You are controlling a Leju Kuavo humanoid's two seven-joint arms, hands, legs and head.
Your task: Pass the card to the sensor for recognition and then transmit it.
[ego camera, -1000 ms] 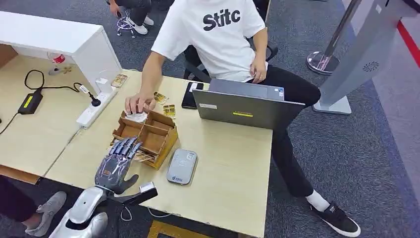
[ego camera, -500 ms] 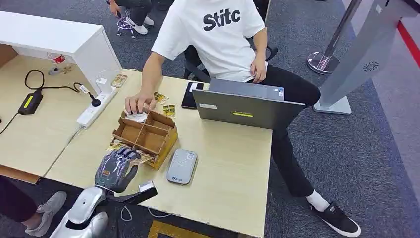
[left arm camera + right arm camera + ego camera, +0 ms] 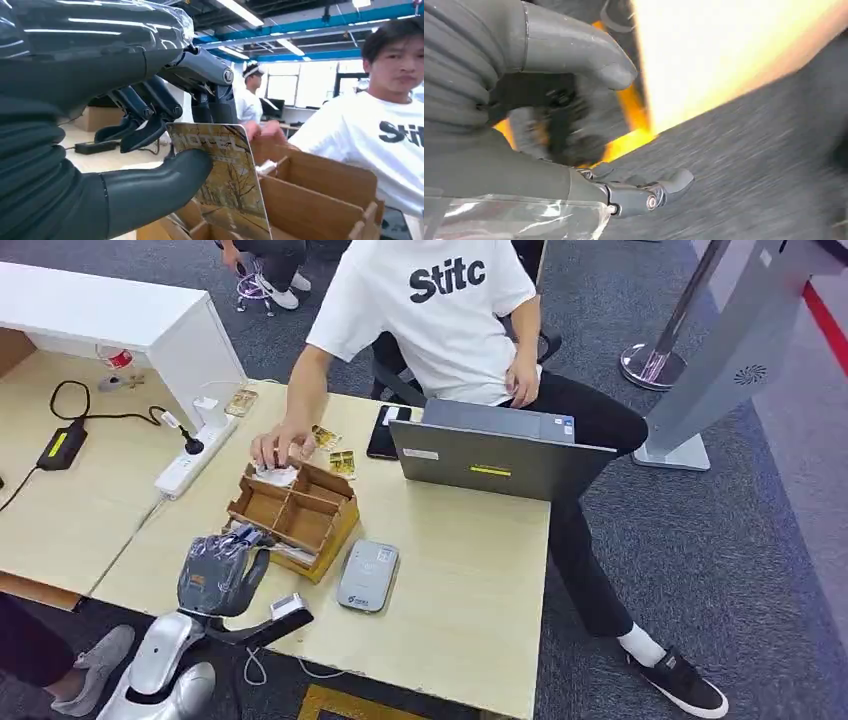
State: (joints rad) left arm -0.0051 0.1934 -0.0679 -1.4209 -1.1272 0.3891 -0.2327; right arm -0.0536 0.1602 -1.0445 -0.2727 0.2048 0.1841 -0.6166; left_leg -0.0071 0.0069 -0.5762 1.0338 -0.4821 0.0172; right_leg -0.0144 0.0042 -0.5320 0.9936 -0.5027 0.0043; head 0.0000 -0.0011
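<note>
Left hand (image 3: 218, 575) at the near-left corner of the cardboard organizer (image 3: 300, 512), fingers (image 3: 150, 120) and thumb clamped on the card (image 3: 225, 185). Seen from the left wrist: card pinched between the thumb on its printed face and the dark fingers behind, standing roughly upright, long axis running from the grip down toward the organizer's slots, lower end apparently not yet free of the compartment walls. Judged from that: lift straight up first, along the card's own length, or the lower edge may catch on the dividers.

Sensor (image 3: 367, 576), the flat grey reader, lying on the surface (image 3: 470, 590) just beside the organizer's near-right corner, to the right of the left hand and close to the front edge. Left hand plainly the nearer one; short sideways carry across the organizer's corner, then card face lowered flat over the reader. Bare surface beyond and to the right of the sensor, up to the laptop (image 3: 500, 455); little room toward the near edge.

Person's hand (image 3: 280, 450) resting at the organizer's far-left corner, well apart from the robot's grip, likely where the card goes on to afterwards.

Right hand (image 3: 574, 120) in the right wrist view, blurred, hanging over grey floor beside the surface's underside; nothing visible in it, fingers partly curled, whether closed or apart cannot tell.
</note>
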